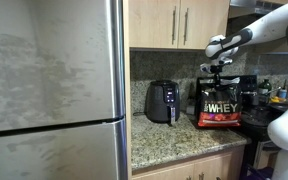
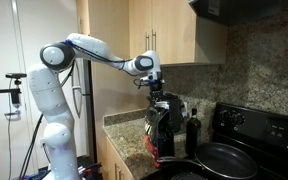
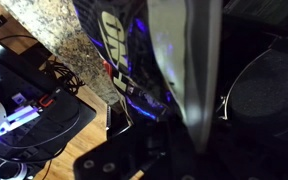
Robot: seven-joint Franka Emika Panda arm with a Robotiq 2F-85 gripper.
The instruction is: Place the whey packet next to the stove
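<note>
In an exterior view, the whey packet (image 1: 220, 106) is seen upright just above the granite bench (image 1: 179, 140), at 3 o'clock of the air fryer (image 1: 163, 101), its top edge pinched by the fingers of the gripper (image 1: 220, 78). In an exterior view, the whey packet (image 2: 162, 130) is shown edge-on beneath the gripper (image 2: 157, 97), with the stove (image 2: 252, 128) near at 3 o'clock. In the wrist view, the whey packet (image 3: 124, 40) is held between the fingers, the bench (image 3: 44, 20) lying at 10 o'clock.

Polished stone, brushed steel, shiny film.
The countertop (image 1: 174, 140) is speckled granite, smooth and glossy. Over it, the whey packet (image 1: 220, 105) is shiny black plastic film and on it the air fryer (image 1: 163, 100) is glossy black plastic. Above it hang satin pale-wood cabinets (image 1: 174, 20), and at its end stands a brushed-metal refrigerator (image 1: 54, 70).
</note>
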